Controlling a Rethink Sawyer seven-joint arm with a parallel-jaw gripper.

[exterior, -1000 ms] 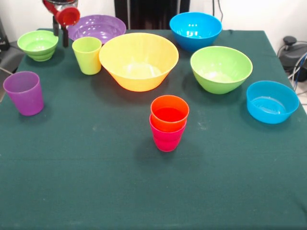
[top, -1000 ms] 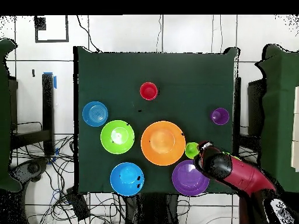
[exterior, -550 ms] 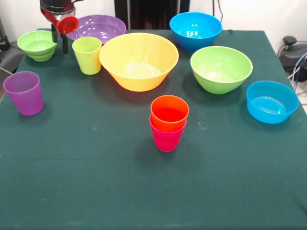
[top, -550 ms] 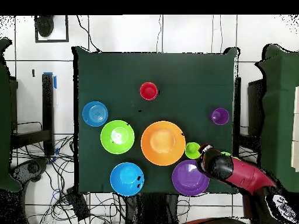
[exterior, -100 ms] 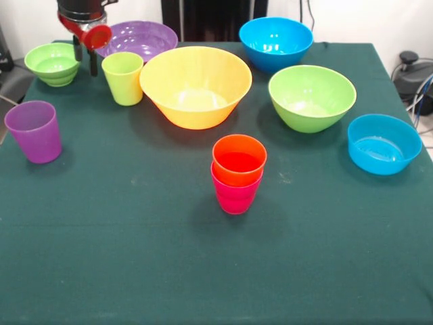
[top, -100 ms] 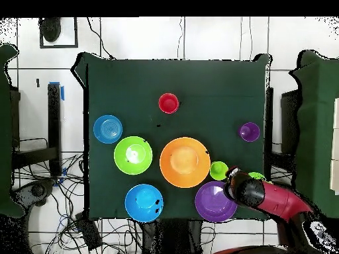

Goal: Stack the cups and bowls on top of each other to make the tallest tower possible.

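We find the tower (exterior, -100 ms: 237,173) near the middle of the dark green table (exterior, -100 ms: 135,271): an orange cup (exterior, -100 ms: 239,159) nested in a red-pink cup (exterior, -100 ms: 235,195), standing upright and well apart from everything else. From overhead it reads only as a single red ring (top, -100 ms: 169,103), so the two-cup nesting shows in the front view alone.

Behind it sits the large orange-yellow bowl (exterior, -100 ms: 196,84), with the lime green cup (exterior, -100 ms: 123,78) just beside it and the medium lime green bowl (exterior, -100 ms: 312,97) on its other side. The purple cup (exterior, -100 ms: 34,131) stands alone near one table edge; a blue bowl (exterior, -100 ms: 383,143) sits near the opposite edge. Along the far side we see the small ribbed lime green bowl (exterior, -100 ms: 54,63), the purple bowl (exterior, -100 ms: 136,40) and the second blue bowl (exterior, -100 ms: 276,42).

The gripper (exterior, -100 ms: 85,59) hangs between the ribbed bowl and the lime green cup, in front of the purple bowl's rim. Two dark fingers (exterior, -100 ms: 93,64) point down with a gap between them and nothing in it, so we take it as released, though the red part above them hides some of the view. Overhead, the red arm (top, -100 ms: 271,198) covers most of the ribbed bowl.

We can read no writing or labels on any piece. The overhead view shows the room: a pale tiled floor (top, -100 ms: 198,36) with cables (top, -100 ms: 40,188) beside the table.
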